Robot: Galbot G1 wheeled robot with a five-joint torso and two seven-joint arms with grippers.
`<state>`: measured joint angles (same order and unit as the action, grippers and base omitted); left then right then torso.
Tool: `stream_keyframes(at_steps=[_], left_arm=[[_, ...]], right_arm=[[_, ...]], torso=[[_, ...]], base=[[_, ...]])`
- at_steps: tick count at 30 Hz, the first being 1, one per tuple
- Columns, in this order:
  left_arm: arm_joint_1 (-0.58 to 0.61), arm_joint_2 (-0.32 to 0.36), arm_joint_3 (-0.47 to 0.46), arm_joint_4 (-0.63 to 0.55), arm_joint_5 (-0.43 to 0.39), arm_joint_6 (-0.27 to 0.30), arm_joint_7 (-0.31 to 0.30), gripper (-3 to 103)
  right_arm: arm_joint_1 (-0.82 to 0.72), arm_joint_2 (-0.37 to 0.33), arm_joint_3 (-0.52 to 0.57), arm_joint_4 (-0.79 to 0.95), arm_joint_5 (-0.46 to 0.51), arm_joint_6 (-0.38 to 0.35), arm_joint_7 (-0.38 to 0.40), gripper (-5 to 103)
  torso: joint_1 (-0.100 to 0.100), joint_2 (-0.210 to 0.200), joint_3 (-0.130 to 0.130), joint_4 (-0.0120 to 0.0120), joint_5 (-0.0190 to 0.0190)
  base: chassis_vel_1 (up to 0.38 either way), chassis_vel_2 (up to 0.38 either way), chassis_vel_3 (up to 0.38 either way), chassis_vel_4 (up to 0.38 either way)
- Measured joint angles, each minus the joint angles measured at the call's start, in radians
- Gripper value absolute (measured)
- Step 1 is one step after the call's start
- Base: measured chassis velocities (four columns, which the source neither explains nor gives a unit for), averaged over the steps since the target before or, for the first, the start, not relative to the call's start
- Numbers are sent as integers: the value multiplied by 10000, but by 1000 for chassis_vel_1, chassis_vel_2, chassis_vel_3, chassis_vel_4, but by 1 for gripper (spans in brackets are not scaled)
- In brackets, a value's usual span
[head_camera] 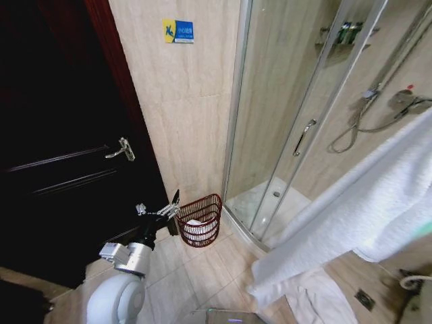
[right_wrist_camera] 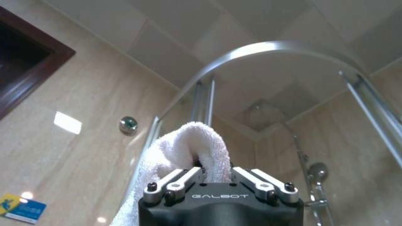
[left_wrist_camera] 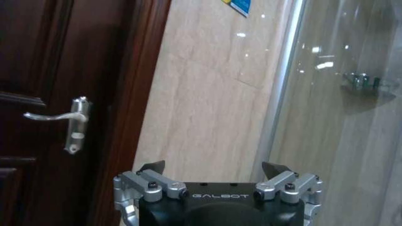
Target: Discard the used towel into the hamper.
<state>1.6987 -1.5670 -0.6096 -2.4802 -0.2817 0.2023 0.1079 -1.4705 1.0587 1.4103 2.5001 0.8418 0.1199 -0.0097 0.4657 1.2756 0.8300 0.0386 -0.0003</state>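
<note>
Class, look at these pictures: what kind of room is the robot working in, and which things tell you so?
Most likely a bathroom: a glass shower enclosure with a shower head, tiled walls, and a white towel.

A: Where is the left arm?
B: Low on the left, reaching forward, its white elbow housing nearest. The left gripper (head_camera: 170,206) has its 2 fingers spread wide with nothing between them.
A: And the right gripper (right_wrist_camera: 217,176)?
B: Raised and pointing upward, its 2 fingers clamped on a fold of white towel (right_wrist_camera: 188,146).
</note>
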Motion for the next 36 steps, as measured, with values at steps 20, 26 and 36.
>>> stream_keyframes(at_steps=[20,26,36], left_arm=[[0,0,0,0,0,0,0,100],[0,0,0,0,0,0,0,100],[0,0,0,0,0,0,0,100]], right_arm=[[432,-462,123,0,265,-163,60,8],[543,-495,50,0,255,-169,60,8],[762,-601,-394,0,263,-107,197,8]], torso=[[-38,-77,-39,-1,3],[-39,-81,-40,-1,3],[-32,-67,-35,1,2]], base=[[67,74,74,72],[134,134,127,112],[99,97,105,106]])
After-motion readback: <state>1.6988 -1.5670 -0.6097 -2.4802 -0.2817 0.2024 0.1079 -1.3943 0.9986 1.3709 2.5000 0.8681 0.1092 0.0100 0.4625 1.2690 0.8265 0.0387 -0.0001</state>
